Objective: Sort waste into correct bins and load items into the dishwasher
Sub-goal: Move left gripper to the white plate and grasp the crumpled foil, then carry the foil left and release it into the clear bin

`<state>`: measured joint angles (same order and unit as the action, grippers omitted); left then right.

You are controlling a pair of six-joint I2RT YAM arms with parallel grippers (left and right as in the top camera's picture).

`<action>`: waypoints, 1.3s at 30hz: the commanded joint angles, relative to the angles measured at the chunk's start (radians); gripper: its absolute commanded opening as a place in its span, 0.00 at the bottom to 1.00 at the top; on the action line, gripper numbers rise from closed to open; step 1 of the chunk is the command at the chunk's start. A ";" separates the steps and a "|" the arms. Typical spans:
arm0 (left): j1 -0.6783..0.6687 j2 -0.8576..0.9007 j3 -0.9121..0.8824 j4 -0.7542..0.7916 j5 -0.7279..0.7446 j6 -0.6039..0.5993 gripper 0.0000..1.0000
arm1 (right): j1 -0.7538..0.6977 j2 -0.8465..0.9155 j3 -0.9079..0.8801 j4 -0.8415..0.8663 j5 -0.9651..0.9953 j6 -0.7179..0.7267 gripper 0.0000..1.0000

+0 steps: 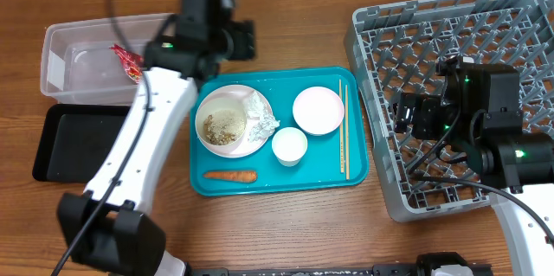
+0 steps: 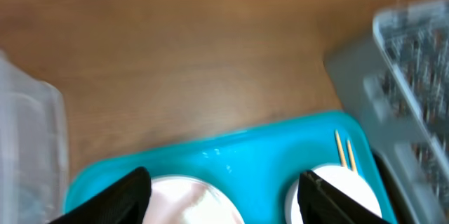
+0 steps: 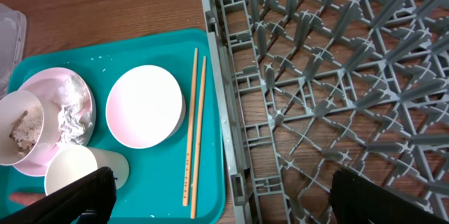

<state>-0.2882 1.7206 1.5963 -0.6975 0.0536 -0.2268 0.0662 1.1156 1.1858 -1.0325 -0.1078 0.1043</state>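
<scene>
A red snack wrapper (image 1: 128,61) lies in the clear tub (image 1: 86,60); the black tray (image 1: 74,142) sits in front of it. On the teal tray (image 1: 277,181) stand a white plate (image 1: 234,93) holding a bowl of rice scraps (image 1: 223,125) and crumpled foil (image 1: 261,118), a pale pink bowl (image 1: 318,110), a cup (image 1: 289,146), chopsticks (image 1: 344,129) and a carrot (image 1: 230,175). My left gripper (image 1: 245,41) (image 2: 224,196) is open and empty above the tray's back edge. My right gripper (image 1: 407,113) (image 3: 224,199) is open and empty over the grey dish rack's (image 1: 459,34) left edge.
The rack (image 3: 337,76) fills the table's right side and holds no dishes. The right wrist view shows the pink bowl (image 3: 145,104), chopsticks (image 3: 193,133) and cup (image 3: 77,171). The left arm's white link crosses the black tray and the teal tray's left edge.
</scene>
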 commanded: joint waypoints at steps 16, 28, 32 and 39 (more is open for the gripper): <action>-0.160 0.318 0.001 -0.300 0.077 0.044 0.75 | 0.000 -0.006 0.027 0.004 -0.006 -0.001 1.00; -0.163 0.320 -0.016 -0.337 0.077 0.045 0.72 | 0.000 -0.006 0.027 -0.002 -0.006 0.000 1.00; -0.165 0.320 -0.024 -0.340 0.077 0.044 0.70 | 0.000 -0.006 0.027 -0.008 -0.006 0.000 1.00; -0.165 0.320 -0.024 -0.344 0.077 0.045 0.60 | 0.000 -0.006 0.027 -0.011 -0.006 0.000 1.00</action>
<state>-0.4454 2.0251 1.5787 -1.0389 0.1204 -0.1997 0.0662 1.1156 1.1858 -1.0443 -0.1078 0.1043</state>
